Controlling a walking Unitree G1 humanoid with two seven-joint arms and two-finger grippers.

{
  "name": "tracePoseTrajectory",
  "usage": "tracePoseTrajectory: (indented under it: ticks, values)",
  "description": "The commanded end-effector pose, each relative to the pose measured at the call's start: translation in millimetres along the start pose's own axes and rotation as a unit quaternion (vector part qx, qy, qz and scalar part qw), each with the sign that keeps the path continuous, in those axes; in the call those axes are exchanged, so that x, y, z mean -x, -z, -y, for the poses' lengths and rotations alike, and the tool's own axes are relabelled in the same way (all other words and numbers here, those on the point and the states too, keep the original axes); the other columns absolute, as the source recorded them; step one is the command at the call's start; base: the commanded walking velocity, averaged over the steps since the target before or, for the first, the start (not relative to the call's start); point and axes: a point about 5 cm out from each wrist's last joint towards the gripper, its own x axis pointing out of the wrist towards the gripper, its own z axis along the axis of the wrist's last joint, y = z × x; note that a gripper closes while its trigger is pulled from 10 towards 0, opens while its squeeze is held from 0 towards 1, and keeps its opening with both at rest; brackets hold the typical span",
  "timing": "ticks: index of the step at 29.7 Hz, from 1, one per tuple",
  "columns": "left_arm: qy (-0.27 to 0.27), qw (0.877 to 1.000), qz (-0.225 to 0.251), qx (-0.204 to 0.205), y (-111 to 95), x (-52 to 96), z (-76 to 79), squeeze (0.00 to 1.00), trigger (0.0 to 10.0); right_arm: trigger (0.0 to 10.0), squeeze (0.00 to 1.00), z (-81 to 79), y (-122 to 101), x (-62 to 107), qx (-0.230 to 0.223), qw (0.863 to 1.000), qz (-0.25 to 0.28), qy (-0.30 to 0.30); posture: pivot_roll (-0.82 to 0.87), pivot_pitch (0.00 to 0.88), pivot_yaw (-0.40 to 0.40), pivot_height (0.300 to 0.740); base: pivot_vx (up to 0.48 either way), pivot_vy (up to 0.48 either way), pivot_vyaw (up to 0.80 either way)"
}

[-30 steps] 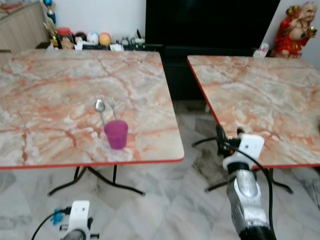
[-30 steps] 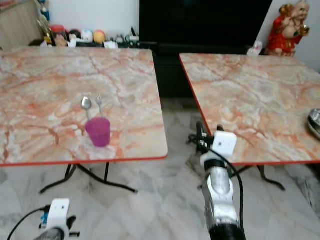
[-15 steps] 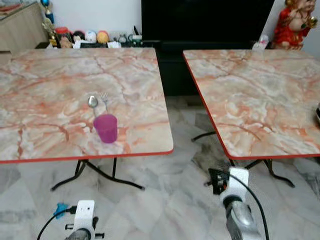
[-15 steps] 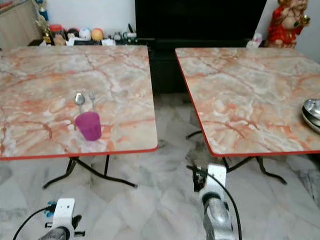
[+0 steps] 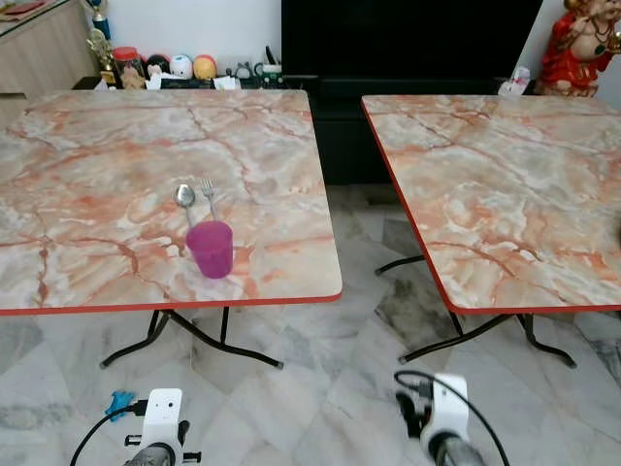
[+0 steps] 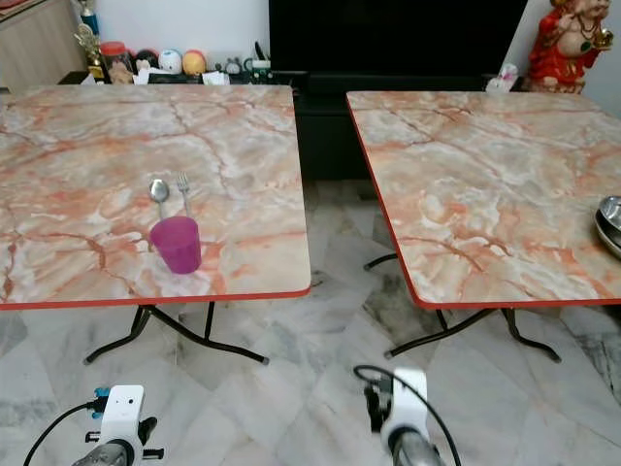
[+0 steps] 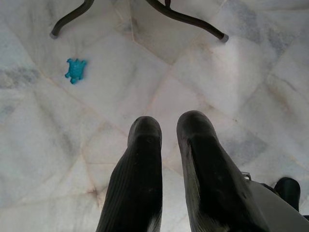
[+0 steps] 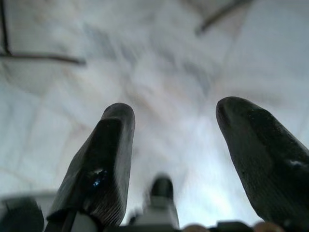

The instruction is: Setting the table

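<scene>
Right gripper [image 8: 174, 130] hangs low over the floor [image 5: 320, 388], fingers spread wide, nothing between them. Left gripper [image 7: 169, 133] also low by the robot's side, fingers near together w/ a thin gap, holding nothing; it looks down on tile and a small teal bit [image 7: 75, 69].

Left table [image 5: 97, 146] has the setting so far: cup [image 5: 211, 249] near the front edge, spoon [image 5: 185, 197] and fork [image 5: 208, 192] just beyond it at approx 12 o'clock from the cup, side by side, tips away from the robot. Right table [image 5: 505, 175] is mostly bare; a metal dish [image 6: 610, 221] shows at its far right edge, approx 3 o'clock from the table centre, partly cut off by the frame.

Step in hand, as I judge it: go fetch that dish. To do it well, turn toward 2 o'clock, close in square to the right table's front edge before raising the arm, and come at the rim from the side w/ fingers kept wide, since a shallow metal rim may slip.

Room: gap between the tables is open floor at 12 o'clock, but black table legs [image 5: 194, 340] splay out under both fronts, so feet and cables need clearance. Red-trimmed edges sit close; cup is near its edge, so avoid bumping that table.
</scene>
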Motion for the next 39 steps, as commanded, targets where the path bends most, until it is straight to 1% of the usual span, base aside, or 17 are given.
tracePoseTrajectory:
  ticks: [1, 2, 4, 12, 18, 22, 23, 25, 28, 31, 33, 34, 36, 37, 38, 39]
  values:
    - [-0.002, 1.000, -0.009, 0.001, 2, 0.3, -1.0, 0.00, 10.0, 10.0, 0.00, 3.5, 10, 2.3, -0.006, 1.000, -0.023, 0.011, 0.08, 0.000, -0.033, 0.740, 0.000, 0.000, 0.00]
    - [-0.003, 1.000, -0.011, 0.002, 3, 0.5, -1.3, 0.00, 10.0, 10.0, 0.00, 4.6, 21, 5.6, -0.022, 0.999, -0.041, 0.024, 0.08, 0.000, -0.032, 0.740, 0.000, 0.000, 0.00]
    - [-0.004, 1.000, -0.011, 0.003, 4, 0.6, -1.6, 0.00, 10.0, 10.0, 0.00, 4.2, 24, 6.4, -0.034, 0.998, -0.044, 0.029, 0.08, 0.000, -0.031, 0.740, 0.000, 0.000, 0.00]
    - [-0.004, 1.000, -0.015, 0.003, 6, 1.2, -2.4, 0.00, 10.0, 10.0, 0.00, -3.8, 22, 4.9, -0.039, 0.998, -0.038, 0.018, 0.08, 0.000, -0.030, 0.740, 0.000, 0.000, 0.00]
    - [-0.004, 1.000, -0.016, 0.001, 7, 1.4, -3.2, 0.00, 10.0, 10.0, 0.00, -5.4, 15, 2.5, -0.042, 0.999, -0.030, 0.016, 0.08, 0.000, -0.027, 0.740, 0.000, 0.000, 0.00]
    - [-0.006, 1.000, -0.017, 0.001, 7, 1.6, -4.2, 0.00, 10.0, 10.0, 0.00, -5.7, 16, 2.5, -0.043, 0.998, -0.031, 0.017, 0.08, 0.000, -0.024, 0.740, 0.000, 0.000, 0.00]
    - [-0.010, 1.000, -0.015, 0.006, 7, 1.8, -6.2, 0.00, 10.0, 10.0, 0.00, -6.0, 17, 2.8, -0.042, 0.998, -0.032, 0.016, 0.09, 0.000, -0.018, 0.740, 0.000, 0.000, 0.00]
    - [-0.019, 1.000, -0.002, 0.001, 4, 2.0, -11.7, 0.00, 10.0, 10.0, 0.00, -6.1, 18, 3.4, -0.043, 0.998, -0.034, 0.016, 0.08, 0.000, -0.013, 0.740, 0.000, 0.000, 0.00]
    - [-0.017, 0.999, 0.030, -0.020, -2, 3.3, -19.5, 0.00, 10.0, 10.0, 0.00, -5.6, 21, 4.7, -0.045, 0.998, -0.035, 0.016, 0.09, 0.000, -0.007, 0.740, 0.000, 0.000, 0.00]
    - [-0.029, 0.995, 0.095, -0.005, -9, 9.8, -39.3, 0.00, 10.0, 10.0, 0.00, -4.0, 28, 7.2, -0.044, 0.998, -0.042, 0.017, 0.11, 0.000, -0.007, 0.740, 0.000, 0.000, 0.00]
    - [-0.040, 0.991, 0.125, -0.011, -12, 14.1, -48.3, 0.00, 10.0, 10.0, 0.00, -3.8, 29, 7.5, -0.044, 0.998, -0.043, 0.017, 0.12, 0.000, -0.010, 0.740, 0.000, 0.000, 0.00]
    - [-0.053, 0.985, 0.160, -0.030, -15, 20.1, -56.8, 0.00, 10.0, 10.0, 0.00, -3.6, 28, 7.6, -0.047, 0.998, -0.037, 0.018, 0.12, 0.000, -0.012, 0.740, 0.000, 0.000, 0.00]
    - [-0.063, 0.979, 0.187, -0.041, -20, 24.8, -61.5, 0.00, 10.0, 10.0, 0.00, -3.6, 27, 7.4, -0.050, 0.998, -0.035, 0.019, 0.13, 0.000, -0.015, 0.740, 0.000, 0.000, 0.00]
    - [-0.076, 0.973, 0.214, -0.042, -25, 29.7, -65.1, 0.00, 10.0, 10.0, 0.00, -4.1, 27, 7.1, -0.049, 0.998, -0.034, 0.017, 0.13, 0.000, -0.017, 0.740, 0.000, 0.000, 0.00]
    - [-0.076, 0.973, 0.214, -0.042, -25, 29.7, -65.1, 0.00, 10.0, 10.0, 0.00, -4.1, 27, 7.1, -0.049, 0.998, -0.034, 0.017, 0.13, 0.000, -0.017, 0.740, 0.000, 0.000, 0.00]
    - [-0.098, 0.962, 0.252, -0.039, -34, 38.2, -69.0, 0.00, 10.0, 10.0, 0.00, -4.3, 25, 6.5, -0.046, 0.998, -0.033, 0.015, 0.13, 0.000, -0.021, 0.740, 0.000, 0.000, 0.00]
